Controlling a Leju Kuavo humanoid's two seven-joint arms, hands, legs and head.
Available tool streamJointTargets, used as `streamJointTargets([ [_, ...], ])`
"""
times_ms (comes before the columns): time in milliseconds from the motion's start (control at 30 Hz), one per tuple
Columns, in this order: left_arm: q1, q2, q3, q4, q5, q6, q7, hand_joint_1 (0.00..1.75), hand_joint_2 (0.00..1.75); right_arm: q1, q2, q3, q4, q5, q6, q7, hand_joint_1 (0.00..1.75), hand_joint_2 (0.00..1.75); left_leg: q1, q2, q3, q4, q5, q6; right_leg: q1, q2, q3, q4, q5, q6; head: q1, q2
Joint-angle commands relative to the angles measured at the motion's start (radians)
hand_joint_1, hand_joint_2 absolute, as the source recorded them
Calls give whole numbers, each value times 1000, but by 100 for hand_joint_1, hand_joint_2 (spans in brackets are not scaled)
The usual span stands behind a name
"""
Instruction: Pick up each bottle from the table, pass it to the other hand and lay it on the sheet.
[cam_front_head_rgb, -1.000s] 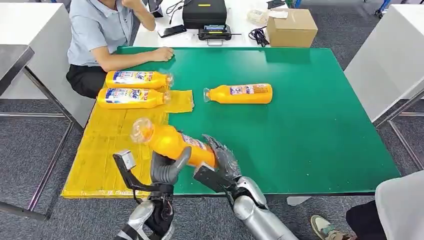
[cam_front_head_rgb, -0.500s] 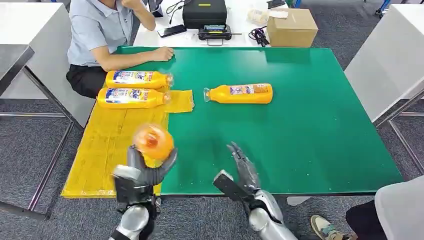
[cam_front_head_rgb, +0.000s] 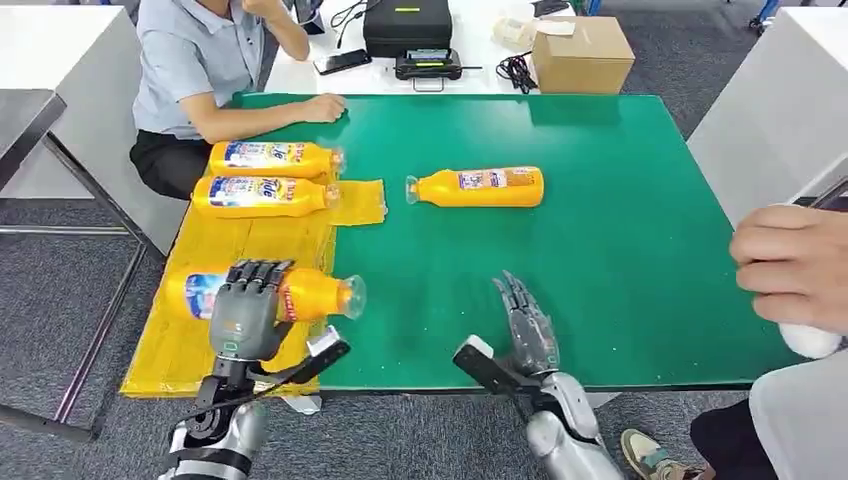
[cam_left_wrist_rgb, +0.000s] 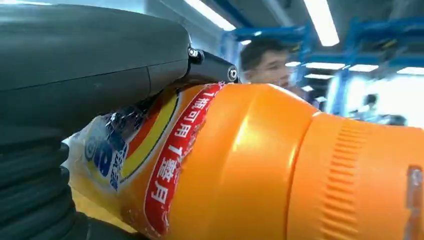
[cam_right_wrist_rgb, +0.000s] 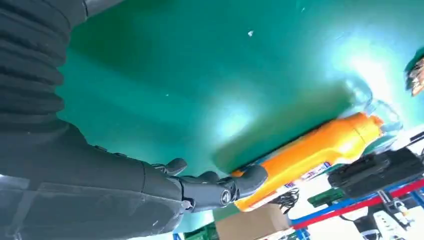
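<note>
On the green felt-topped table (cam_front_head_rgb: 620, 250), a glossy orange plastic bottle (cam_front_head_rgb: 310, 295), earlier raised, is now held above the yellow sheet (cam_front_head_rgb: 240, 250), clasped by the left hand (cam_front_head_rgb: 245, 310); the right hand (cam_front_head_rgb: 525, 330) is held with fingers apart.

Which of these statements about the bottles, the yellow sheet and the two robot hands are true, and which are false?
1. The left hand grips an orange bottle over the yellow sheet. True.
2. The right hand holds a bottle. False: it is open above the green table.
3. Four bottles lie on the sheet. False: two bottles lie at its far end.
4. One bottle lies on the green table off the sheet. True.
5. The cardboard box stands on the sheet. False: it stands beyond the table.
</note>
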Motion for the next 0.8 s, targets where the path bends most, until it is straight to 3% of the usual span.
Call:
streamJointTargets([
  [33, -266, 189, -172, 545, 0, -3, 157, 159, 175, -57, 18, -40, 37, -25, 68, -43, 0, 175, 1, -4, 5, -2, 1, -3, 2, -4, 6, -1, -1, -3, 0, 0],
  [100, -291, 198, -185, 598, 1, -3, 159, 161, 175, -68, 23, -39, 51, -32, 70, -51, 0, 175, 1, -2, 3, -1, 1, -2, 1, -1, 3, 0, 0, -3, 0, 0],
  [167, -319, 200, -202, 673, 27, -3, 138, 150, 175, -74, 25, -40, 62, -42, 70, -60, 0, 175, 1, 0, 4, -1, 1, -3, 2, 0, 5, 0, 0, -3, 0, 0],
  [533, -310, 191, -215, 702, 45, -4, 124, 143, 175, -67, 23, -44, 64, -49, 70, -65, 0, 175, 2, -1, 5, 0, 1, -3, 2, 0, 6, -1, 0, -3, 0, 0],
  [567, -309, 189, -217, 709, 53, -10, 121, 101, 175, -67, 24, -44, 65, -50, 69, -66, 0, 175, 1, -1, 4, -1, 1, -2, 1, 0, 5, 0, 0, -2, 0, 0],
  [600, -309, 189, -220, 712, 51, -14, 121, 33, 175, -67, 24, -45, 65, -50, 69, -66, 0, 175, 1, -1, 5, 0, 1, -3, 1, 0, 7, 0, 0, -3, 0, 0],
  [700, -315, 184, -231, 734, 72, -76, 131, 0, 175, -67, 28, -48, 64, -52, 65, -71, 0, 175, 0, -2, 5, -1, 2, -2, 0, 0, 7, 0, 0, -2, 0, 0],
  [800, -322, 183, -242, 746, 79, -151, 157, 0, 175, -65, 30, -52, 57, -51, 65, -69, 0, 175, 2, 0, 8, 0, 2, -3, 2, 1, 10, -1, 0, -4, 0, 0],
])
